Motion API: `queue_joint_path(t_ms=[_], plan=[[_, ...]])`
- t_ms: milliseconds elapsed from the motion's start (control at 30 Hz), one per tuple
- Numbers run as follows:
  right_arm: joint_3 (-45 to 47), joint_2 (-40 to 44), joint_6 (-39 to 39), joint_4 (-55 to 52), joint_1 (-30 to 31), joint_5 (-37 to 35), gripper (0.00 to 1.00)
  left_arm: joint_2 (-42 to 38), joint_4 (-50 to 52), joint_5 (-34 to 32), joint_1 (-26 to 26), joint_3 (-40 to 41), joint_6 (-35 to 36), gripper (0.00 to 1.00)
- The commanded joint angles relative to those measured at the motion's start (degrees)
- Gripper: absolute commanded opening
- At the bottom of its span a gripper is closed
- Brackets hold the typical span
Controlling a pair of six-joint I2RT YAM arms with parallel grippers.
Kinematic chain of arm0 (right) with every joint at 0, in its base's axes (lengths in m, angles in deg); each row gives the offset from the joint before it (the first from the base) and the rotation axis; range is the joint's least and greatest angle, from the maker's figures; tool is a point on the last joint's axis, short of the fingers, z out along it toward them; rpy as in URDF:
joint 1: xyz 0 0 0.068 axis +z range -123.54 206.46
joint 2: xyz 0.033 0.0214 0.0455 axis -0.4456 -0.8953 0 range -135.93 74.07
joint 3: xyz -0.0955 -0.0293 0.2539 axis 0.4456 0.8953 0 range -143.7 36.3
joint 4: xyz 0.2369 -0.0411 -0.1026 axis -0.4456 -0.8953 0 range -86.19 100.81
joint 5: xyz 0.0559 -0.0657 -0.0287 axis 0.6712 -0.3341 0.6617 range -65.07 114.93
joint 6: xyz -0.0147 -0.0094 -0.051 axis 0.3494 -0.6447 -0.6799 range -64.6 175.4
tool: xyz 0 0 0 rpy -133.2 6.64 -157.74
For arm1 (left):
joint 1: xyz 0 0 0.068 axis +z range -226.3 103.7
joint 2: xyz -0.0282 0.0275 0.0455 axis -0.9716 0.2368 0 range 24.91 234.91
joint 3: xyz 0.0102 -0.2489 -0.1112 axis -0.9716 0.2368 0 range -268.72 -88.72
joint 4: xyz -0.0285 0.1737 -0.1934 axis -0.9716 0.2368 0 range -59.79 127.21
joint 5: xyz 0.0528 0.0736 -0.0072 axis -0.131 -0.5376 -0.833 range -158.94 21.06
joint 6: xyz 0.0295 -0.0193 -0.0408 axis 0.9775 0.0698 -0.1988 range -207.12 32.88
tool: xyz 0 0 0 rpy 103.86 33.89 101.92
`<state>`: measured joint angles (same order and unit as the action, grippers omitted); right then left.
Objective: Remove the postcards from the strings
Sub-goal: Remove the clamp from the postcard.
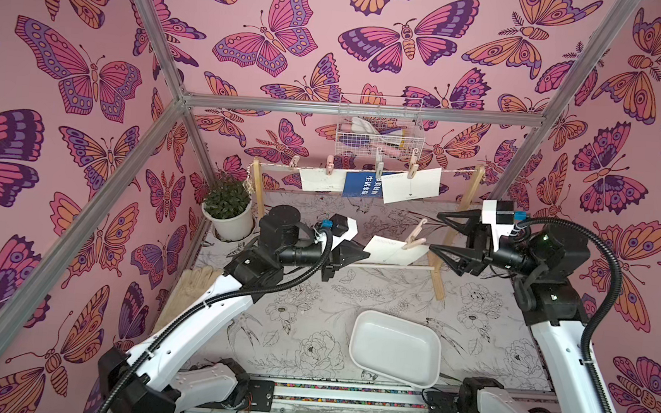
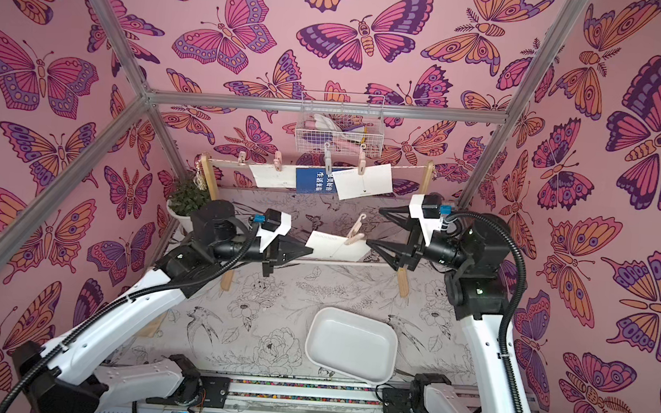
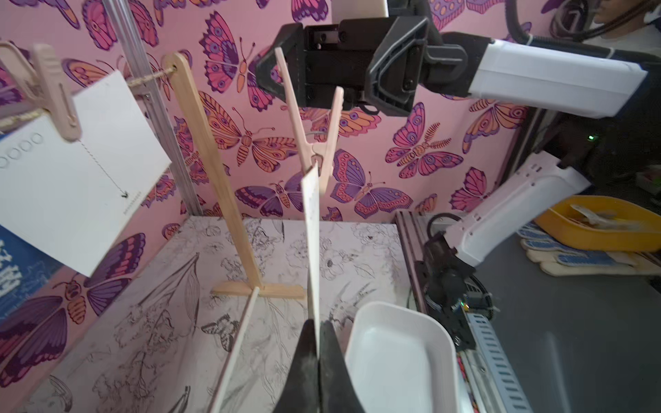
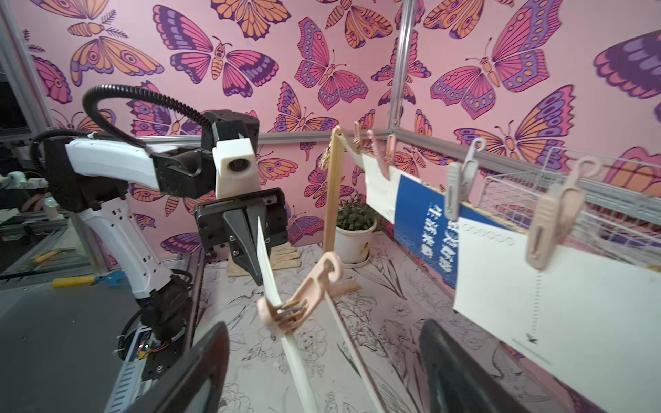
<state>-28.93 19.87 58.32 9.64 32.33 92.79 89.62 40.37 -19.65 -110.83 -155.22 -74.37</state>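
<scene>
Forward of string: left gripper clamped on loose postcard, clothespin clipped to it; right gripper jaws wide beside clothespin. Next, probably: pinch clothespin off.

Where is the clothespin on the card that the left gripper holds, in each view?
In a top view: clothespin, near centre.
In a top view: clothespin, near centre.
Left wrist: clothespin, far end of held card.
Right wrist: clothespin, nearer end of held card.
Shared landmark: blue postcard.
</scene>
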Motion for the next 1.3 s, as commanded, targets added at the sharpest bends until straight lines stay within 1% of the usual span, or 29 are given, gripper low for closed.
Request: queue_joint_path(t_ms=[0, 67, 133, 233, 300, 400, 567, 633, 700, 767, 867, 967, 1067, 1133, 1267], plan=[[1.87, 2.94, -2.43, -3.88, 4.72, -2.37, 0.88, -2.04, 16.15, 3.52, 0.15, 0.41, 3.86, 0.0], [2.72, 4.36, -5.13, -7.73, 8.36, -3.81, 0.9, -3.71, 17.66, 3.55, 0.14, 1.63, 4.24, 0.0], [2.58, 5.38, -9.03, -14.59, 11.26, -4.73, 0.91, -5.3, 18.69, 2.73, 0.15, 3.04, 5.03, 0.0], [3.52, 6.78, -12.95, -20.51, 15.0, -7.03, 0.92, -5.99, 19.78, 2.64, 0.3, 3.67, 5.91, 0.0], [3.98, 6.7, -13.72, -21.26, 16.14, -7.76, 0.92, -5.61, 20.57, 3.46, 0.48, 3.4, 6.38, 0.0], [3.8, 5.62, -14.89, -22.34, 16.16, -8.47, 0.92, -5.07, 20.87, 4.11, 0.68, 3.25, 6.97, 0.0], [4.68, 4.27, -16.19, -20.21, 16.15, -12.3, 0.92, -5.01, 21.22, 4.53, 1.17, 3.37, 8.07, 0.0], [6.15, 4.53, -15.22, -16.56, 16.13, -14.99, 0.93, -5.17, 21.22, 4.63, 1.47, 3.38, 8.4, 0.0], [8.06, 5.96, -13.91, -12.37, 16.12, -19.23, 0.94, -5.29, 21.21, 4.29, 1.74, 3.54, 8.84, 0.0], [9.77, 7.86, -12.63, -8.75, 16.02, -20.82, 0.95, -5.24, 21.22, 3.88, 1.84, 3.64, 9.36, 0.0], [9.74, 7.66, -12.15, -8.99, 15.95, -18.57, 0.95, -4.82, 20.96, 3.84, 1.86, 3.41, 9.61, 0.0], [7.19, 3.49, -11.49, -12.36, 15.97, -11.92, 0.92, -3.86, 20.67, 4.09, 1.91, 2.83, 9.7, 0.0], [5.52, -0.42, -9.64, -12.44, 16.02, -6.19, 0.87, -2.94, 20.61, 4.15, 1.85, 2.19, 9.7, 0.0], [5.38, -1.96, -8.23, -10.83, 16.02, -4.13, 0.85, -2.66, 20.54, 3.91, 1.83, 2.08, 9.75, 0.0], [5.55, -3.53, -6.45, -8.16, 16.02, -2.61, 0.78, -2.74, 20.52, 3.14, 1.85, 2.25, 9.85, 0.0]])
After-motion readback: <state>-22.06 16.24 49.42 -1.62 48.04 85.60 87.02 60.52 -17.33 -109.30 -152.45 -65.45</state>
